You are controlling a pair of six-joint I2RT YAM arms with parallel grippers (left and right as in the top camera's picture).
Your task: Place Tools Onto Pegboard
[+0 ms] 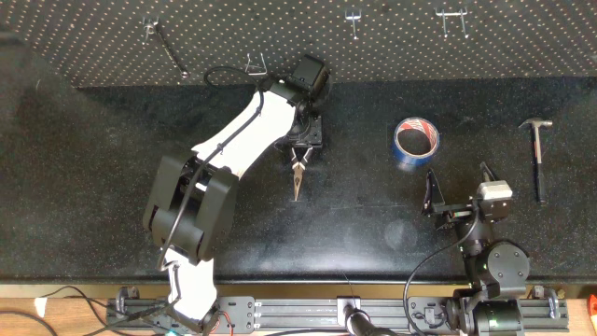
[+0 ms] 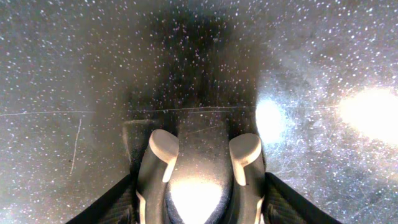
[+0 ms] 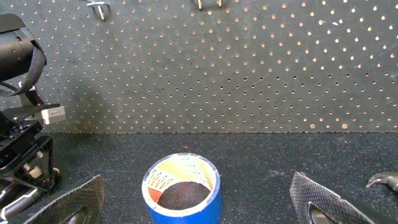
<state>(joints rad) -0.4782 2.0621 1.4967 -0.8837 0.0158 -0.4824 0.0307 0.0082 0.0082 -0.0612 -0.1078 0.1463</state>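
My left pincer (image 1: 300,152) clamps the pliers (image 1: 297,185) near the pegboard (image 1: 392,42); next I should lift them to its hook (image 1: 257,63).

Worktop (image 1: 373,224): black, matt, fine-grained, flecked with pale specks; it throws back bright glare under the lamps. Pegboard (image 1: 392,47): dark, matt perforated sheet. Hooks (image 1: 353,19) and wrench (image 1: 172,49): bright bare metal. Pliers (image 1: 298,177): dull metal nose. Tape roll (image 1: 415,142): smooth blue outer wrap with a slight sheen. Hammer (image 1: 537,159): polished metal head, dark matt handle. Left arm (image 1: 244,131): smooth white plastic shells, black matt joints. Left gripper fingers (image 2: 163,149): black, with a rough, woven-looking texture. Right gripper fingers (image 3: 317,196): black, with a rough, woven-looking texture.
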